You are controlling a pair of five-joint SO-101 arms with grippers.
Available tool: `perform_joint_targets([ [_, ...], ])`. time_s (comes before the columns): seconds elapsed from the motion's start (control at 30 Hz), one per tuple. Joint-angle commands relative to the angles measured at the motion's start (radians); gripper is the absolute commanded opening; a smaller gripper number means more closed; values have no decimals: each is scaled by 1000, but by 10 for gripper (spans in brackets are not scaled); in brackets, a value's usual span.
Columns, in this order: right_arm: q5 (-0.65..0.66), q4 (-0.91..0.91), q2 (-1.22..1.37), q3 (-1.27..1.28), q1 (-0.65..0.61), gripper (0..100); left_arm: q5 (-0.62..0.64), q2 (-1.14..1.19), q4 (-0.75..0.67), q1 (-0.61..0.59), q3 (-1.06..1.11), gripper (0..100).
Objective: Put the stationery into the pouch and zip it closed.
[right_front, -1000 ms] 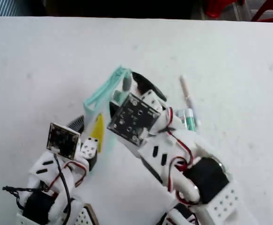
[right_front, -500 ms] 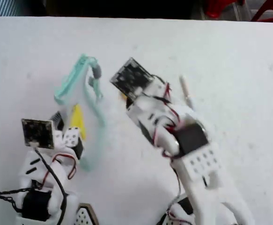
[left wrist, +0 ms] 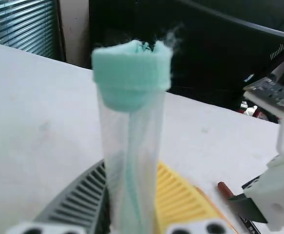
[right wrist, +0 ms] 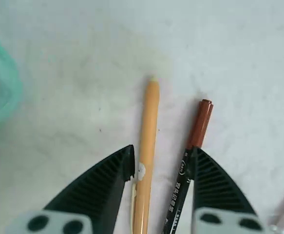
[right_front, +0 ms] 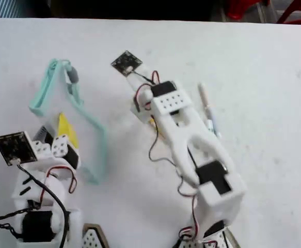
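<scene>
Clamping the pouch (left wrist: 132, 63) in our left tool (left wrist: 132, 209), we hover the right tool (right wrist: 161, 153) open over pencil (right wrist: 149, 126) and pen (right wrist: 198, 124); next we should pinch one and carry it toward nine o'clock.

The pouch (right_front: 62, 101) is held over the left part of the worktop (right_front: 253, 62), with its near end clamped in the left tool (right_front: 57, 132). To its right, and apart from it, a pencil (right wrist: 146, 141) and a pen (right wrist: 193, 146) are laid side by side, bracketed by the parted fingers of the right tool (right wrist: 159, 161). A second pen (right_front: 204, 97) is laid farther right.
</scene>
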Motion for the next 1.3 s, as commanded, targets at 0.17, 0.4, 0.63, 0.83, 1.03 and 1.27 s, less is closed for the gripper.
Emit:
perform_joint_targets([
  [0.17,-26,194,372,-446,10,166,8,-7,-38,-4,-3,22],
  [0.4,-21,245,542,-588,10,106,8,-7,-37,-2,-3,22],
  [0.63,-20,340,555,-651,27,19,12,-7,-37,19,-6,22],
  [0.83,-25,622,302,-835,33,18,8,-4,-107,246,-2,23],
  [1.03,-26,680,-7,-799,101,18,-60,-2,-285,397,-3,22],
  [1.27,-28,601,-357,-394,140,18,-288,54,-417,556,-8,22],
])
